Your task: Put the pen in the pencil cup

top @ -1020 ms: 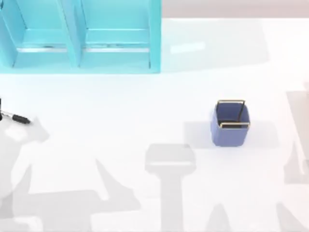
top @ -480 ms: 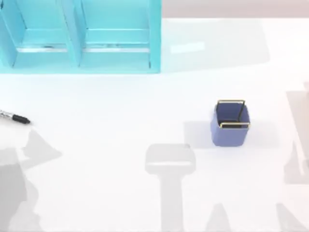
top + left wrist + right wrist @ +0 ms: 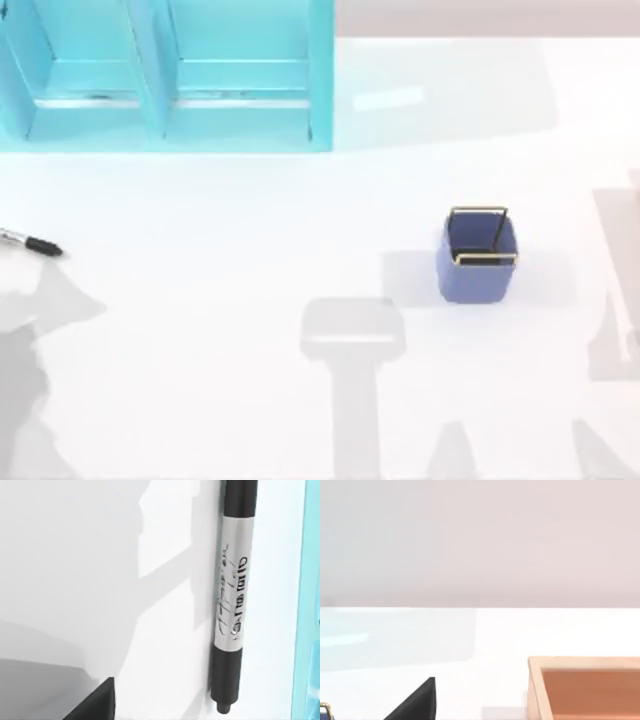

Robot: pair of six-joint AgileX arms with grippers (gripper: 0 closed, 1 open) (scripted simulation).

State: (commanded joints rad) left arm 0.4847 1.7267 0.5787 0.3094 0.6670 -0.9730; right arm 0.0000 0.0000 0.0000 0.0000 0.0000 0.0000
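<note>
Pen [image 3: 30, 243] cut off by the table's left edge in the top view, barrel lettering [image 3: 231, 595] unreadable, wooden box [image 3: 585, 687] partly out of frame

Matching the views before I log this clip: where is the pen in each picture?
Top view: the pen lies flat on the table at the far left edge, black end pointing toward the pencil cup.
Left wrist view: the pen lies close up beside the cyan shelf.
Right wrist view: no pen.
Shared landmark: the cyan shelf.
</note>
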